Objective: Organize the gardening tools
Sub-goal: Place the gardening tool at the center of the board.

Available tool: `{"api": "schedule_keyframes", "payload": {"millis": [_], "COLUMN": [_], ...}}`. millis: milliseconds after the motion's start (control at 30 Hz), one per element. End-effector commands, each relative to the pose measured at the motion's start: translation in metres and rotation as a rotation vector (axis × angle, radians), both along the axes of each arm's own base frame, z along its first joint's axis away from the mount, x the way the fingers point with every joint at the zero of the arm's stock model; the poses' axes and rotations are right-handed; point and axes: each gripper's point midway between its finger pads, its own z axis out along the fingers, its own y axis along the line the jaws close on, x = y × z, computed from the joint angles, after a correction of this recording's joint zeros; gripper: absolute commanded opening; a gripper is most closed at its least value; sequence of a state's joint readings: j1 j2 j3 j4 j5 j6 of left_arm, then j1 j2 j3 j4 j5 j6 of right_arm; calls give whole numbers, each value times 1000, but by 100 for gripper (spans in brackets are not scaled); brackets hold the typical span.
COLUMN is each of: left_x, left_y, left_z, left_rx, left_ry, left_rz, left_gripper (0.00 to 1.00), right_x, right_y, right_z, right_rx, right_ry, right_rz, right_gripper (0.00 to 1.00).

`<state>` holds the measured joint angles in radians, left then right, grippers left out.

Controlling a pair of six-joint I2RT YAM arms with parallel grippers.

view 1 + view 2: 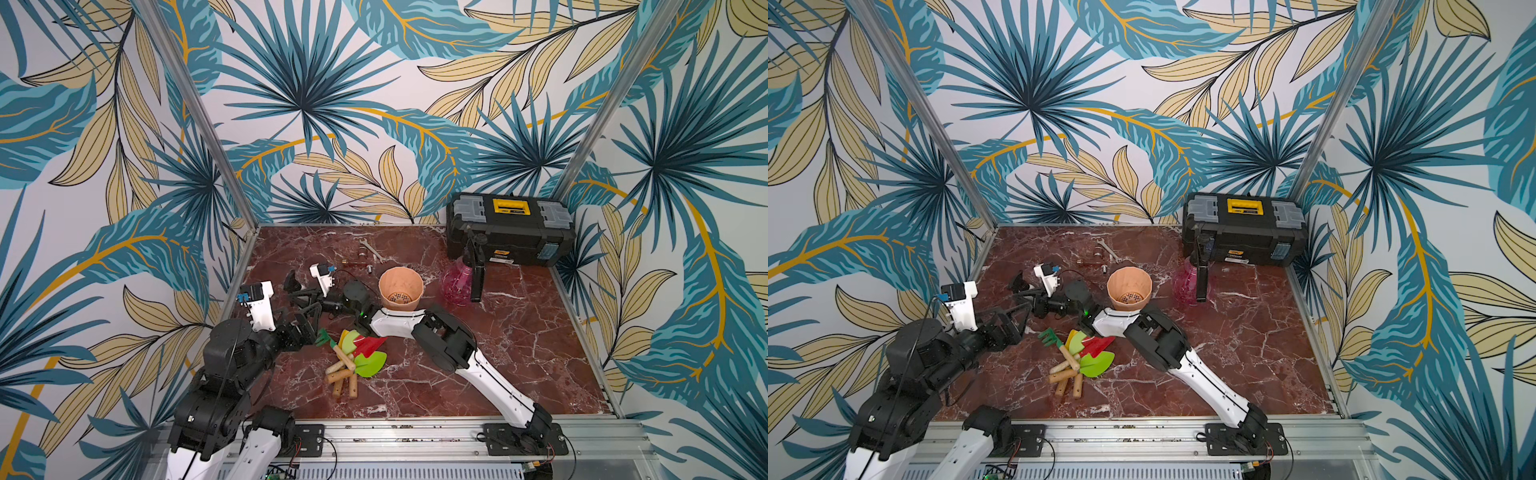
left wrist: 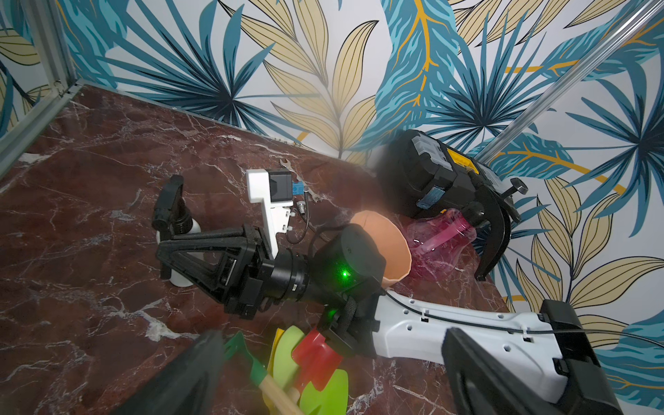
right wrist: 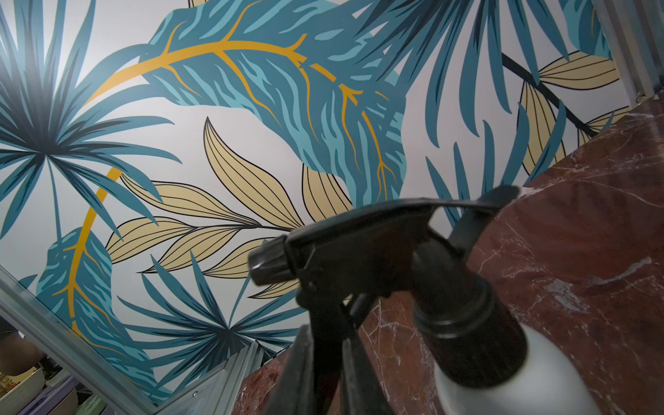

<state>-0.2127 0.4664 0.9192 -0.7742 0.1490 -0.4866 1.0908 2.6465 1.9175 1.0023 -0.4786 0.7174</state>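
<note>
Far left first: my left gripper [image 1: 308, 327] is spread wide with nothing in it, hanging high above the worktop. A bit further back, my right gripper [image 2: 171, 256] is clamped on a white sprayer [image 3: 510, 377] with a black trigger top. It's roughly upright, over the left-middle of the worktop [image 1: 540, 332]. Can't tell if its base touches the marble.

The hand tools [image 1: 353, 361] are heaped together front-centre, just beside my right forearm. The wooden handles point toward me, and the yellow, red and lime-green heads overlap.

Just behind the pile an orange pot [image 1: 401, 286] stands upright. Right of that, the pink sprayer [image 1: 455, 282] stands on its own, near the front of the black-and-yellow toolbox [image 1: 511, 232] in the back right corner. A wrench [image 1: 374, 249] and some little fittings [image 1: 363, 252] lie at the back, behind the pot.
</note>
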Motion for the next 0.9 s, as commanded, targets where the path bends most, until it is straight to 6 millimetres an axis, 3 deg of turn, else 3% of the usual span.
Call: {"api": "schedule_keyframes", "payload": {"millis": [0,500,867], "left_x": [1,3,5], "left_y": [1,1,0], "left_z": [3,2,1], "left_rx": [11,5,10], "left_ry": [-27,-30,-33], "left_rz": [4,7,4], "left_gripper": [100,100,100], "right_x": [-4,-4,-4], "right_y": [-2,-19,-41], "right_z": [-11,2,14], "right_rx": [1,4,-76], "right_ry": [-26,-75,-102], "right_rz": [-13,-70,-146], "right_gripper": [16,30,34]}}
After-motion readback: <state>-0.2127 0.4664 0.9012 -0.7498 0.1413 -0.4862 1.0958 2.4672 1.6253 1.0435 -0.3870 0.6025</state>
